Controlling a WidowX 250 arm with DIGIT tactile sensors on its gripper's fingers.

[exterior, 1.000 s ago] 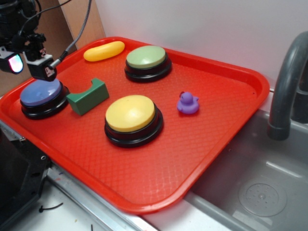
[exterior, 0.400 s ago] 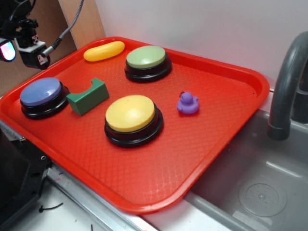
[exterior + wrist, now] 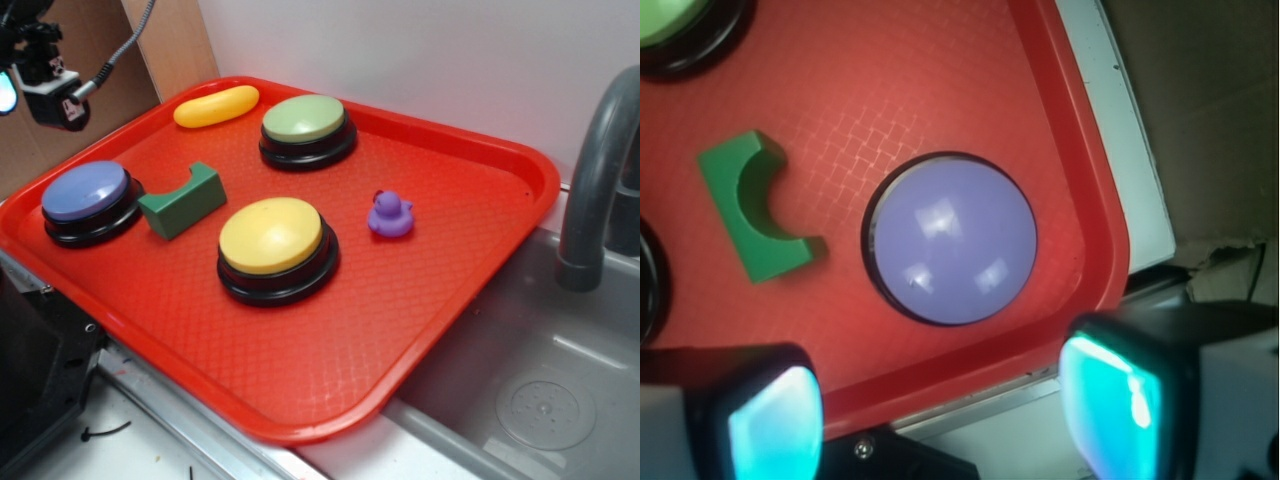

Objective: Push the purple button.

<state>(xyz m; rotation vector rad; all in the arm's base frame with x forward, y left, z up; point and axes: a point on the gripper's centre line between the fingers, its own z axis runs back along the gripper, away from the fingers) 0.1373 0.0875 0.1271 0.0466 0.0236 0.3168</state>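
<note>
The purple button (image 3: 85, 192) sits at the left end of the red tray (image 3: 470, 190), its periwinkle cap on a black base. In the wrist view it (image 3: 950, 238) lies straight below the camera, bare and untouched. My gripper (image 3: 32, 98) hangs high above the tray's far left edge, well clear of the button. In the wrist view the gripper (image 3: 940, 410) is open and empty. Its two teal-lit fingertips (image 3: 1110, 395) stand wide apart over the tray's rim.
On the tray: a green arch block (image 3: 183, 199) right beside the purple button, a yellow button (image 3: 275, 240), a green button (image 3: 306, 124), a yellow oblong piece (image 3: 216, 105), a small purple duck (image 3: 390, 214). A grey sink (image 3: 540, 400) and tap (image 3: 600, 160) are at the right.
My gripper was down at the purple button's far edge a second ago. It has risen, away from the button. Nothing on the tray has moved.
</note>
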